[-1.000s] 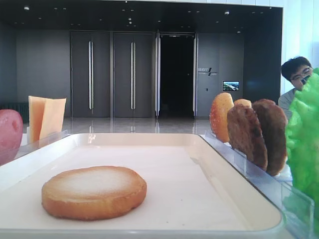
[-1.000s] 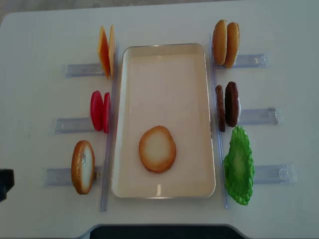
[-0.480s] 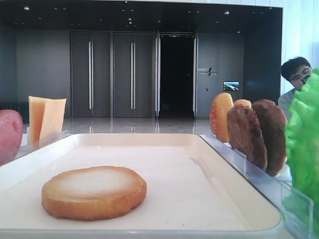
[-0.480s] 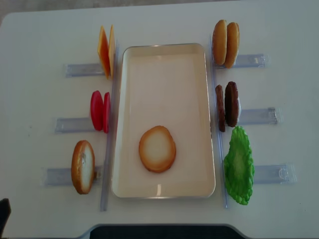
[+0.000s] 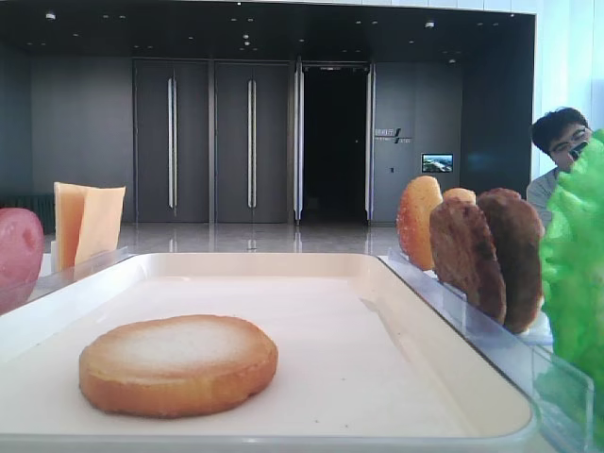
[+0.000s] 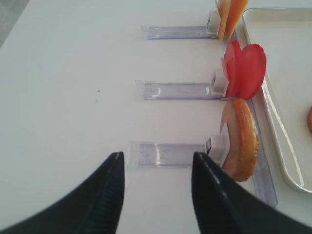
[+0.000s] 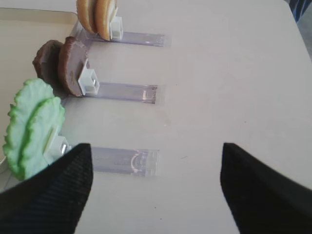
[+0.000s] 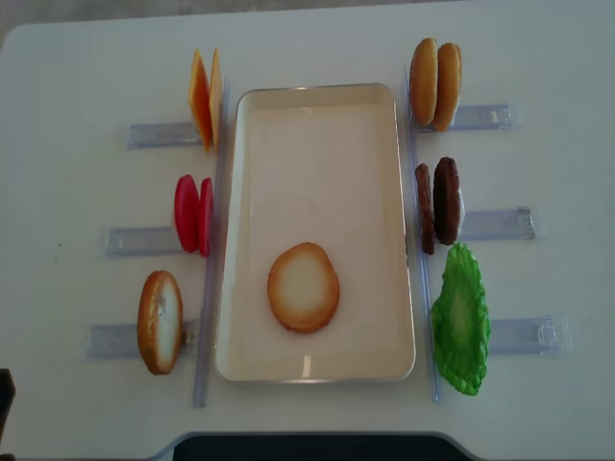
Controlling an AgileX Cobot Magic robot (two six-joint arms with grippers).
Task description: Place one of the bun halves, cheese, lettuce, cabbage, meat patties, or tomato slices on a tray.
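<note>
Bun half (image 8: 304, 287) is lying flat on the tray (image 8: 384, 106), both end effectors (image 6: 156, 195) (image 7: 156, 190) hovering spread and empty, the next pick likely awaiting.

table (image 8: 77, 77): white | on it: tray (image 8: 317, 94), clear holders (image 8: 495, 117)

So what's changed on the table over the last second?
Only the left arm: its dark shape at the left edge of the overhead view has slid down toward the bottom corner, now a sliver. Nothing was taken hold of or let go. The bun half lies flat on the tray as before, and the cheese, tomato slices, meat patties and lettuce stand in their holders unmoved.
</note>
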